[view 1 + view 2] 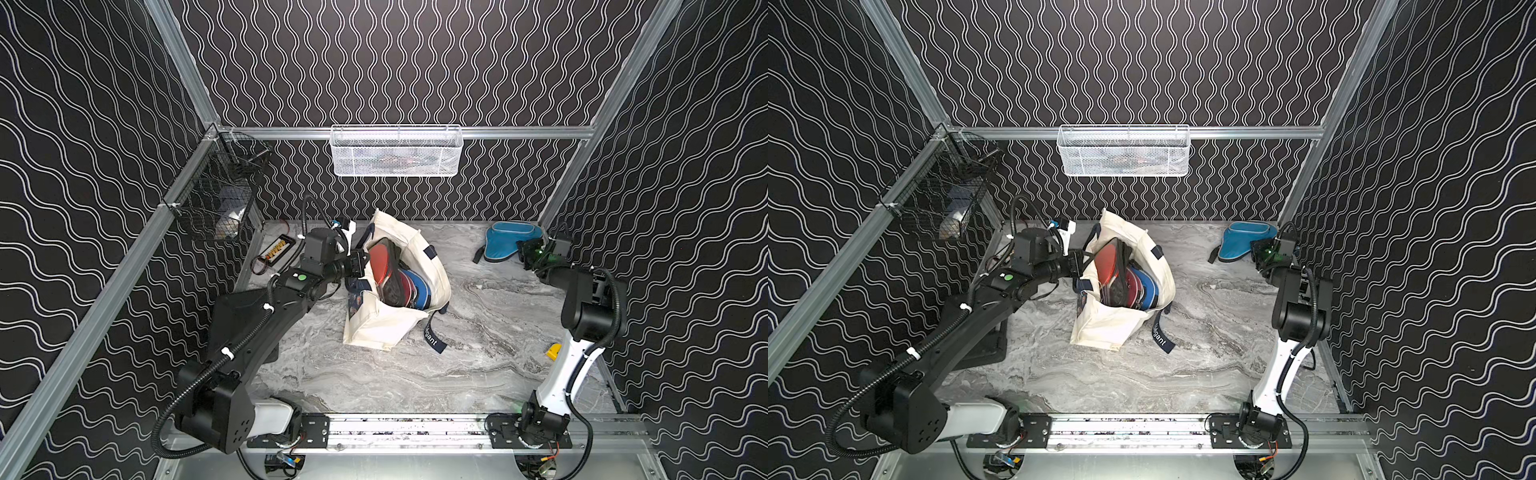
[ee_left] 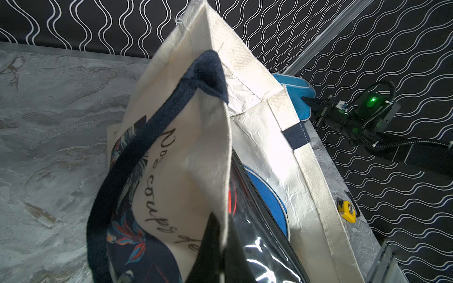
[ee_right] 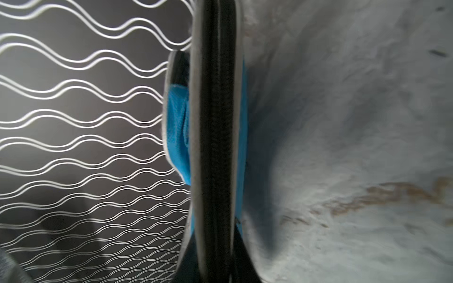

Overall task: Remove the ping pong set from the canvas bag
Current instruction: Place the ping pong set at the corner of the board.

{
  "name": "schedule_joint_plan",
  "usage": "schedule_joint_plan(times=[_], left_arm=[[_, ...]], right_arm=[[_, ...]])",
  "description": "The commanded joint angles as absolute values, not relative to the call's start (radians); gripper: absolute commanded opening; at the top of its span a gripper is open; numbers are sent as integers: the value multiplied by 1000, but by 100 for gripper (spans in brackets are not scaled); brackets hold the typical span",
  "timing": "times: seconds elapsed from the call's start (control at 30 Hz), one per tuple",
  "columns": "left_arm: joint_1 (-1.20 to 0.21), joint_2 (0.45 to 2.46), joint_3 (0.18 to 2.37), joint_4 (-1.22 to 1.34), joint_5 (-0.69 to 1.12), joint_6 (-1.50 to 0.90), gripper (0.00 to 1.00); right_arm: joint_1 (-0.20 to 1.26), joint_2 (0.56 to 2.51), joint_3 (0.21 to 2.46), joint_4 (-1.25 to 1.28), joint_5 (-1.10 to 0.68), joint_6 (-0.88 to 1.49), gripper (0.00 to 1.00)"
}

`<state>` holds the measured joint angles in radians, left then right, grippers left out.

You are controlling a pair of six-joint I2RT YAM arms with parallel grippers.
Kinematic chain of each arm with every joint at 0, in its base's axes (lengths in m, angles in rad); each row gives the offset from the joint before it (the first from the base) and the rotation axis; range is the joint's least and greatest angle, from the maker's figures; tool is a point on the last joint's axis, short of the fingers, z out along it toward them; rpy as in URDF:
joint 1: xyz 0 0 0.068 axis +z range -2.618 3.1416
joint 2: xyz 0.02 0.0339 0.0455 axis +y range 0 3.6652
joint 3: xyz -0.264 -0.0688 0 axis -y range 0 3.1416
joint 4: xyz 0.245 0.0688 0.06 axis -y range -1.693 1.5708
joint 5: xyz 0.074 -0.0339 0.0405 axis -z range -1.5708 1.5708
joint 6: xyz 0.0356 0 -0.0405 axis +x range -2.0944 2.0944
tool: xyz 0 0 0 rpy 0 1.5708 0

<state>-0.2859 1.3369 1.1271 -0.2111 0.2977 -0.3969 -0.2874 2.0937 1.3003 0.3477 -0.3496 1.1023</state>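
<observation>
The teal cover (image 3: 178, 127) fills the right wrist view, lying in a far corner of the table (image 1: 478, 353), well apart from the canvas bag (image 1: 386, 328). The jaws of the right gripper (image 1: 528, 252) sit narrow about its zip edge; gripping or not, I cannot tell. Best to part them fully and back off level, lest it drag, while the left gripper (image 1: 360, 262), clamped on the bag's rim, holds the mouth open for the remaining ping pong set (image 1: 395, 278) inside.

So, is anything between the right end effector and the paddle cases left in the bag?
Nothing visible. The canvas bag gapes open, left end effector pinching its rim, paddle cases exposed; bare table lies between. But the right end effector has the teal cover between its fingers.
</observation>
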Motion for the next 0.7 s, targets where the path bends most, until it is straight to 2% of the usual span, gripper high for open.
schedule_joint_plan(times=[0.0,0.17,0.4,0.47,0.53,0.67], left_arm=[[-291,1323,1123,-197,324,-407,0],[-294,1324,1122,-195,325,-410,0],[-293,1320,1123,-195,325,-411,0],[-294,1320,1123,-193,328,-411,0],[-294,1321,1124,-193,330,-412,0],[-293,1322,1123,-195,327,-408,0]], right_arm=[[-294,2087,1332,203,-322,1031,20],[-314,2085,1381,61,-325,956,33],[-318,2039,1449,-133,-251,884,76],[-312,1993,1451,-162,-213,870,84],[-290,1948,1447,-187,-164,848,90],[-181,1836,1409,-167,-87,780,91]])
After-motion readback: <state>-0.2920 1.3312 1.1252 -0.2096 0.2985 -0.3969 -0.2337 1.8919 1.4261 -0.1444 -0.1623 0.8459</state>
